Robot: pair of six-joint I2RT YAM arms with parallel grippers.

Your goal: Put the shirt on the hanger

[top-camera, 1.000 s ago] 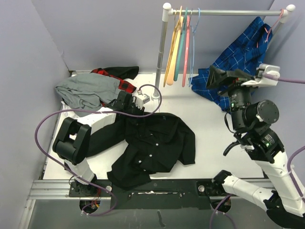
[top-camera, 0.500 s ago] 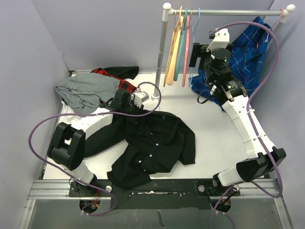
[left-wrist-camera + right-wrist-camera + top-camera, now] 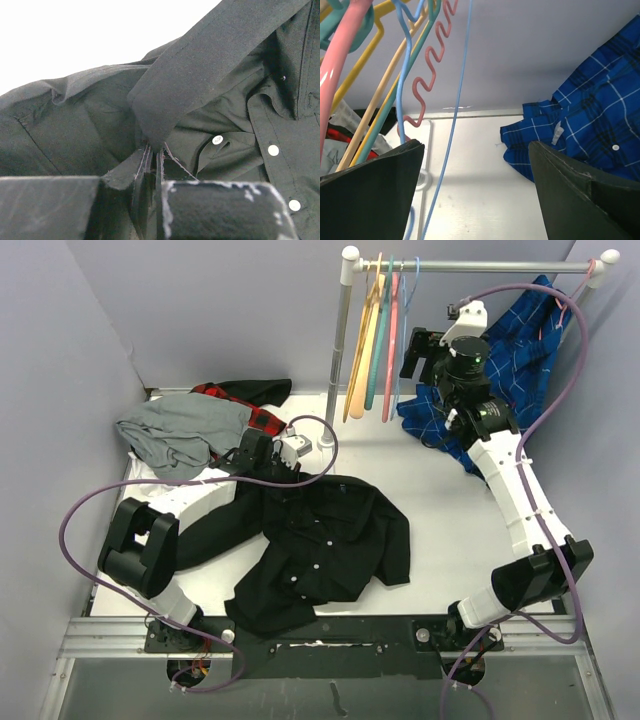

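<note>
— While the shirt (image 3: 330, 540) lies crumpled across the near middle of the desk (image 3: 450, 520), where's the left hand (image 3: 152, 175)?

— Down at the shirt's far edge, up by the collar. Wrist camera has it clamped tight: both fingers pressed together on a fold of black cloth, with frayed seam edges poking up between them. Pale buttons (image 3: 273, 149) run down the placket just to the right.

— And the right side?

— Right arm's stretched high toward the rail (image 3: 470, 266) at the back. The right hand (image 3: 475, 147) is spread wide, holding nothing.

— What's in front of it?

— The hanger (image 3: 461, 90), that thin light-blue one, hooked on the rail at the right end of the bunch, next to the pink hanger (image 3: 392, 340). From the wrist camera its wire drops down through the gap between the two fingers, clear of both in that view.

— Anything else around?

— Plaid shirt (image 3: 520, 350) draped off the rail's right end, behind the arm. Grey garment (image 3: 175, 430) and a red-and-black checked one (image 3: 262, 420) are heaped at the desk's far left corner. Shirt and hanger are well apart.
</note>
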